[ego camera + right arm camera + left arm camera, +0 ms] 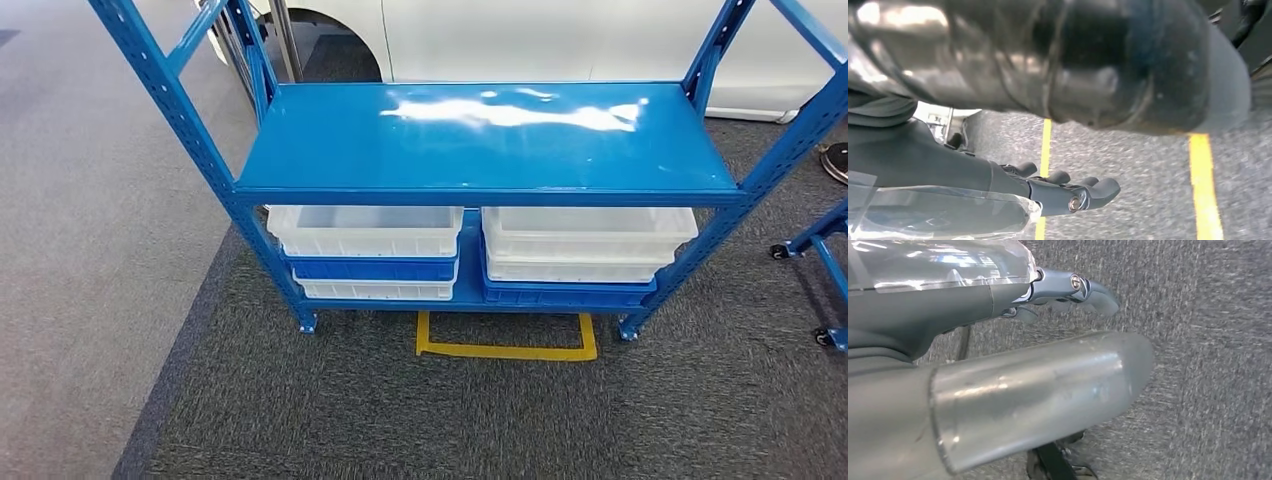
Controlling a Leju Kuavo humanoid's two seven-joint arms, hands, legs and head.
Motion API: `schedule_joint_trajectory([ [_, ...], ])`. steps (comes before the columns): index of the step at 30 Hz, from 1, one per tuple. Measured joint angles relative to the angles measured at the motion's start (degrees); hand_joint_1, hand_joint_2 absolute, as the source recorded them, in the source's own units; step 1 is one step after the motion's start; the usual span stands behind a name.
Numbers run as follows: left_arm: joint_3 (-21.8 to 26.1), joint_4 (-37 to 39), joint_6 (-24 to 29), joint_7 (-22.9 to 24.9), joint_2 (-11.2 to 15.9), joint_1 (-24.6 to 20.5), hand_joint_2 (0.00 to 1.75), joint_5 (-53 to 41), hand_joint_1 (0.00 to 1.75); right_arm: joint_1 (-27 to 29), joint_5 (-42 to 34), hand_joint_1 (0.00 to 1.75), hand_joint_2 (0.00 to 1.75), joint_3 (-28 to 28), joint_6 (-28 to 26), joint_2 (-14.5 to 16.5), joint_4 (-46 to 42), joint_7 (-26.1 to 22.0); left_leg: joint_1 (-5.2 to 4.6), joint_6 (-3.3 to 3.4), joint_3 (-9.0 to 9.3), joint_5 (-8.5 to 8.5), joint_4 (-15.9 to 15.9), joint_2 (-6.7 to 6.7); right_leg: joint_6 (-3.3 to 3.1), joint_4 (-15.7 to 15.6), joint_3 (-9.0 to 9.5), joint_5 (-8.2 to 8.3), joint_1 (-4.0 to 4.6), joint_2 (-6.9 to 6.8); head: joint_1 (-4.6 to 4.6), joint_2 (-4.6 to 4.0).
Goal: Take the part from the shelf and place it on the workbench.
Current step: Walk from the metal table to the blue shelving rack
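Note:
A blue metal shelf (480, 140) stands in front of me in the head view, its glossy top board bare. On its low board sit stacked bins: a white bin (365, 230) over a blue bin (370, 268) over another white one on the left, and white bins (585, 235) over a blue one (565, 293) on the right. What I can see of their insides looks bare. My left hand (948, 305) hangs over grey carpet, fingers (1083, 290) stretched out and apart from the thumb (1048, 385), holding nothing. My right hand (948, 165) hangs the same way, fingers (1083, 192) straight, nothing in it.
A yellow tape mark (505, 350) lies on the dark carpet just before the shelf. A white vehicle body (560, 40) stands behind the shelf. Another blue frame on castors (825, 260) is at the right edge. Lighter floor runs along the left.

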Motion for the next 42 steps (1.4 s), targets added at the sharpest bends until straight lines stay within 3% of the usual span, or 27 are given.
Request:
schedule_joint_trajectory([
  [2, 0.0, 0.5, 0.4, 0.0, 0.2, 0.1, 0.00, -0.1, 0.00, 0.0, -0.1, 0.00, 0.00, 0.0, -0.1, 0.0, 0.0, -0.2, 0.06, -0.26, -4.28, -1.87, 5.5, 0.00, -0.15, 0.0, 0.56, -0.63, 0.08, 0.04, -0.02, 0.00],
  [3, 0.0, 0.7, 0.7, -0.1, 0.2, 0.2, 0.00, -0.3, 0.00, 0.0, -0.3, 0.00, 0.00, 0.0, -0.2, 0.0, 0.1, -0.3, 0.06, -0.24, -5.33, -1.25, 5.8, 0.00, -0.13, 0.0, 0.96, -0.98, 0.10, 0.11, -0.02, 0.00],
  [4, 0.0, 0.8, 1.0, -0.2, 0.1, 0.3, 0.00, -0.4, 0.00, 0.0, -0.4, 0.00, 0.00, 0.0, -0.4, 0.0, 0.2, -0.3, 0.05, -0.15, -5.48, 0.63, 4.3, 0.00, -0.06, 0.0, 1.47, -1.35, 0.12, 0.17, -0.02, -0.01],
  [6, 0.0, 1.0, 1.8, -0.3, -0.3, 0.4, 0.00, -0.8, 0.00, 0.0, -0.7, 0.00, 0.00, 0.0, -0.7, 0.0, 0.5, -0.6, -0.07, 0.46, -3.94, 5.98, -2.4, 0.09, 0.20, -0.1, 2.61, -2.13, 0.13, 0.19, 0.00, 0.00],
  [7, 0.0, 1.0, 2.0, -0.3, -0.5, 0.3, 0.00, -0.9, 0.00, -0.1, -0.8, 0.00, 0.00, 0.0, -0.9, 0.1, 0.6, -0.7, -0.30, 0.82, -3.36, 7.12, -5.1, 0.20, 0.39, -0.2, 3.01, -2.41, 0.13, 0.16, 0.00, 0.00],
  [8, 0.0, 1.1, 2.1, -0.3, -0.7, 0.3, 0.00, -1.0, 0.00, -0.1, -0.8, 0.00, 0.00, 0.1, -1.0, 0.1, 0.8, -0.8, -0.54, 1.24, -2.99, 7.73, -6.9, 0.29, 0.69, -0.2, 3.20, -2.67, 0.15, 0.13, -0.03, 0.00],
  [10, 0.0, 1.2, 2.3, -0.3, -1.1, 0.4, 0.00, -1.0, 0.00, -0.3, -0.8, 0.00, 0.00, 0.1, -1.0, 0.1, 1.0, -0.8, -0.90, 1.83, -2.94, 7.31, -7.8, 0.38, 1.41, -0.4, 3.45, -3.09, 0.22, 0.10, -0.10, 0.01],
  [12, 0.0, 1.2, 2.3, -0.3, -1.3, 0.5, 0.00, -1.0, 0.00, -0.3, -0.8, 0.00, 0.00, 0.1, -1.0, 0.0, 1.1, -0.8, -0.50, 2.41, -2.12, 8.10, -8.8, 0.29, 2.09, -0.3, 3.95, -3.75, 0.36, 0.02, -0.13, 0.02],
  [14, 0.0, 1.2, 2.3, -0.4, -1.6, 0.3, 0.00, -1.0, 0.00, -0.4, -0.8, 0.00, 0.00, 0.1, -1.0, 0.0, 1.1, -0.8, -0.12, 3.01, -1.16, 8.10, -9.6, 0.28, 2.51, 2.9, 2.70, -5.61, 0.29, 0.04, -0.08, 0.01],
  [15, 0.0, 1.2, 2.3, -0.4, -1.7, 0.3, 0.00, -1.0, 0.00, -0.4, -0.8, 0.00, 0.00, 0.1, -1.0, -0.1, 1.2, -0.8, -0.19, 3.23, -0.80, 7.87, -9.8, 0.30, 2.66, 6.3, 0.87, -7.07, 0.17, 0.11, -0.06, 0.00],
  [17, 0.0, 1.2, 2.3, -0.4, -1.7, 0.2, 0.00, -1.0, 0.00, -0.4, -0.8, 0.00, 0.87, 0.1, -1.0, -0.1, 1.2, -0.8, -0.24, 3.48, -0.22, 7.21, -9.7, 0.29, 2.96, 13.4, -3.76, -9.25, -0.02, 0.17, -0.04, -0.01],
  [18, 0.0, 1.2, 2.3, -0.4, -1.7, 0.2, 0.00, -1.0, 0.00, -0.4, -0.8, 0.00, 1.31, 0.1, -1.0, -0.1, 1.3, -0.8, -0.27, 3.45, 0.21, 6.81, -9.7, 0.26, 3.06, 15.1, -5.30, -8.83, -0.06, 0.17, -0.05, -0.01],
  [19, 0.0, 1.2, 2.3, -0.4, -1.8, 0.3, 0.00, -1.0, 0.00, -0.3, -0.8, 0.00, 1.75, 0.1, -1.1, -0.1, 1.4, -0.8, -0.28, 3.35, 0.76, 6.37, -9.7, 0.21, 3.10, 14.5, -5.77, -7.11, -0.08, 0.16, -0.04, 0.00],
  [21, 0.0, 1.2, 2.3, -0.4, -1.9, 0.4, 0.00, -1.0, 0.00, -0.3, -0.8, 0.00, 1.75, 0.1, -1.1, -0.1, 1.5, -0.8, -0.26, 3.03, 2.08, 5.29, -9.6, 0.08, 2.88, 8.2, -3.91, -1.70, -0.07, 0.16, -0.04, 0.01],
  [22, 0.0, 1.2, 2.3, -0.4, -1.9, 0.4, 0.00, -1.0, 0.00, -0.3, -0.9, 0.00, 1.75, 0.1, -1.1, -0.1, 1.5, -0.8, -0.35, 2.77, 2.56, 4.73, -9.5, 0.01, 2.70, 4.8, -2.61, 0.11, 0.04, 0.15, -0.03, 0.01],
  [23, 0.0, 1.2, 2.3, -0.4, -2.0, 0.3, 0.00, -1.0, 0.00, -0.3, -0.9, 0.00, 1.75, 0.1, -1.1, -0.1, 1.5, -0.8, -0.41, 2.48, 2.84, 4.26, -9.4, -0.05, 2.43, 2.4, -1.65, 0.85, 0.14, 0.16, -0.05, 0.01],
  [27, 0.0, 1.2, 2.3, -0.4, -2.0, 0.0, 0.00, -1.0, 0.00, -0.4, -0.9, 0.00, 1.75, 0.1, -1.1, -0.1, 1.6, -0.8, -0.40, 1.29, 3.34, 3.31, -9.6, -0.02, 1.31, 0.7, -0.79, -0.22, 0.37, 0.32, -0.17, 0.00],
  [29, 0.0, 1.2, 2.3, -0.4, -2.1, -0.1, 0.00, -1.0, 0.00, -0.4, -0.9, 0.00, 1.75, 0.1, -1.1, 0.0, 1.6, -0.8, -0.28, 0.69, 2.49, 1.88, -7.1, 0.04, 0.64, -0.1, 0.19, -0.52, 0.06, 0.23, -0.22, 0.01],
  [30, 0.0, 1.2, 2.1, -0.4, -2.1, -0.1, 0.00, -1.0, 0.00, -0.4, -0.8, 0.00, 1.75, 0.1, -1.2, 0.0, 1.6, -0.8, -0.17, 0.44, 0.93, 0.67, -4.0, 0.06, 0.38, -0.4, 0.79, -0.75, -0.05, 0.12, -0.25, 0.01],
  [32, 0.0, 1.1, 1.2, -0.2, -2.1, 0.0, 0.00, -0.8, 0.00, -0.4, -0.2, 0.00, 1.75, 0.1, -1.1, 0.0, 1.6, -0.8, 0.00, 0.01, -3.98, -1.47, 3.7, 0.06, 0.15, -0.6, 1.76, -1.52, -0.06, 0.01, -0.30, 0.01],
  [33, 0.0, 0.7, 0.4, -0.1, -2.1, 0.1, 0.00, -0.7, 0.00, -0.4, 0.2, 0.00, 1.75, 0.0, -1.0, 0.0, 1.6, -0.7, 0.04, -0.08, -6.08, -1.37, 6.2, 0.06, 0.17, -0.6, 2.33, -2.00, -0.05, 0.06, -0.30, 0.00],
  [34, 0.0, 0.2, -0.4, 0.0, -2.1, 0.3, 0.00, -0.6, 0.00, -0.4, 0.7, 0.00, 1.75, -0.1, -0.9, 0.0, 1.5, -0.7, 0.04, -0.05, -7.28, -0.09, 6.8, 0.06, 0.20, -0.6, 3.00, -2.51, -0.04, 0.15, -0.30, -0.01],
  [36, 0.0, -1.0, -1.7, 0.2, -2.3, 0.5, 0.00, -0.5, 0.00, -0.5, 1.4, 0.00, 1.75, -0.3, -0.8, 0.0, 1.5, -0.6, -0.03, 0.42, -6.73, 5.44, 1.6, 0.06, 0.36, -0.6, 4.59, -3.62, -0.02, 0.31, -0.30, 0.00],
  [38, 0.0, -2.0, -2.2, 0.4, -2.5, 0.6, 0.00, -0.4, 0.00, -0.5, 1.6, 0.00, 1.75, -0.4, -0.7, 0.0, 1.5, -0.6, -0.40, 1.21, -4.98, 9.36, -4.3, 0.00, 0.80, -0.7, 5.64, -4.56, 0.06, 0.41, -0.28, 0.00],
  [39, 0.0, -2.4, -2.3, 0.4, -2.6, 0.6, 0.00, -0.4, 0.00, -0.6, 1.7, 0.00, 1.75, -0.5, -0.7, 0.0, 1.5, -0.6, -0.62, 1.62, -4.41, 9.82, -5.9, -0.01, 1.09, -0.7, 5.78, -4.86, 0.07, 0.45, -0.29, 0.01],
  [42, 0.0, -3.3, -2.4, 0.5, -2.9, 0.5, 0.00, -0.3, 0.00, -0.8, 1.7, 0.00, 1.75, -0.6, -0.8, -0.1, 1.4, -0.5, -0.72, 2.52, -3.60, 8.68, -7.6, -0.03, 2.00, -1.3, 5.96, -5.31, 0.12, 0.33, -0.34, 0.02],
])
